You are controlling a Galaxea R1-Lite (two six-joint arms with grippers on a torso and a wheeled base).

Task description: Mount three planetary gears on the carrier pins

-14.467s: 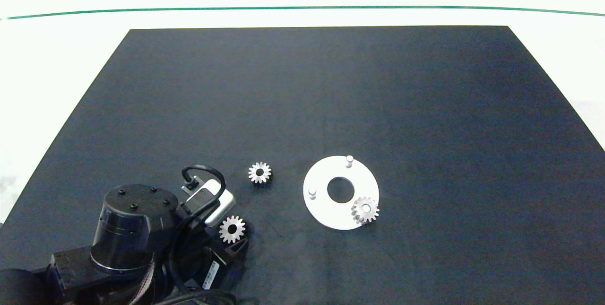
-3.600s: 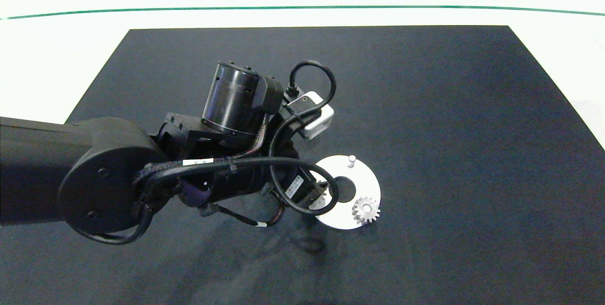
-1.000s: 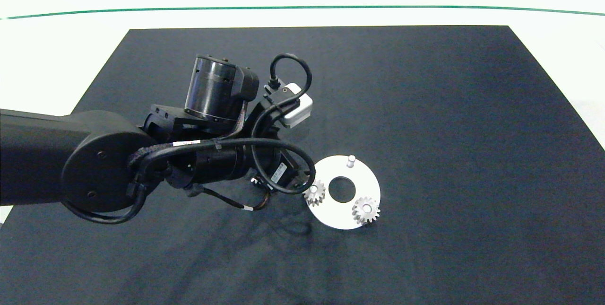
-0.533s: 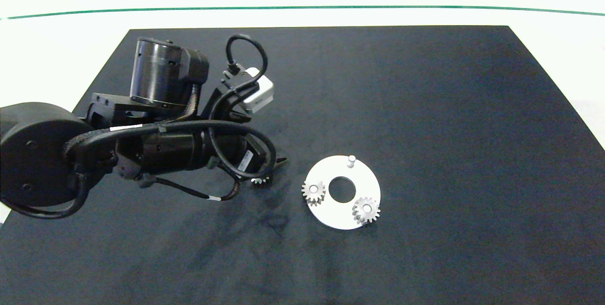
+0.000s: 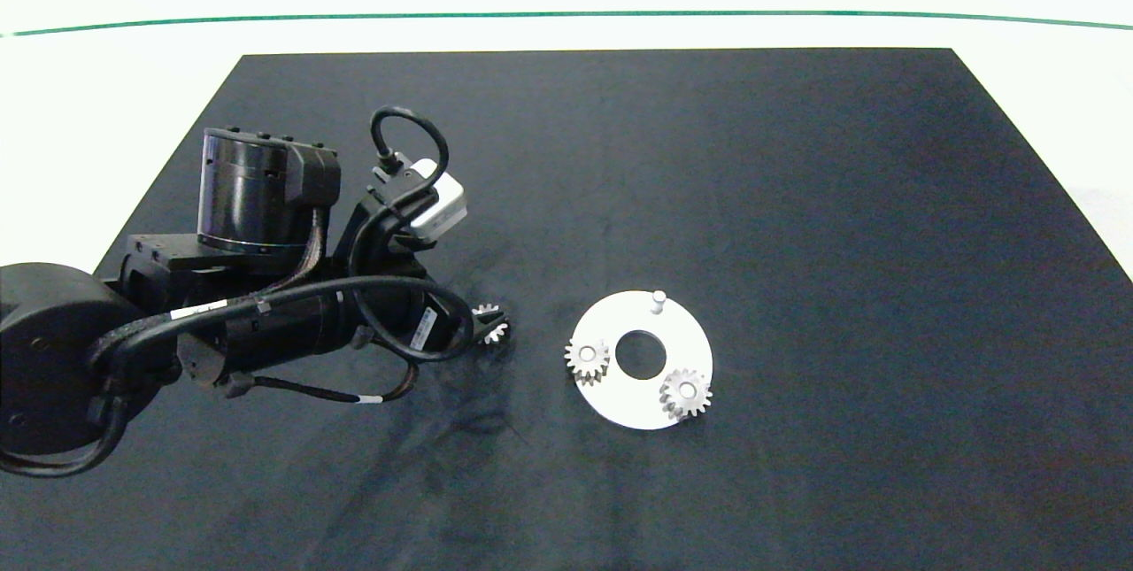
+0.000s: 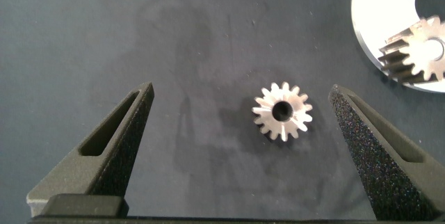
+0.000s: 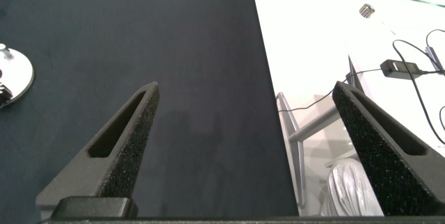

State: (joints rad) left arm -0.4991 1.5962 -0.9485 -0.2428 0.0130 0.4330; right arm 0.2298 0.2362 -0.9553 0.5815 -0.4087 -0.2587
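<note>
A white carrier disc (image 5: 682,336) lies right of centre on the black mat. Two planetary gears sit on its carrier pins, one at the left (image 5: 587,360) and one at the front right (image 5: 685,393). The rear pin (image 5: 657,299) stands bare. A third gear (image 5: 492,324) lies flat on the mat left of the disc. My left gripper (image 6: 243,130) hangs open over this gear (image 6: 282,110), one finger on each side, apart from it. The left wrist view also catches the disc's edge (image 6: 368,15) with a mounted gear (image 6: 421,49). My right gripper (image 7: 243,137) is open and empty, off at the mat's right edge.
The black mat (image 5: 797,199) covers most of the white table (image 5: 106,93); a green line (image 5: 566,15) runs along the far side. In the right wrist view, the floor beyond the mat's edge shows cables (image 7: 417,64) and a metal frame (image 7: 299,147).
My left arm let go of a gear on the disc's left pin, drew back to the left, and now hovers over the loose gear on the mat.
</note>
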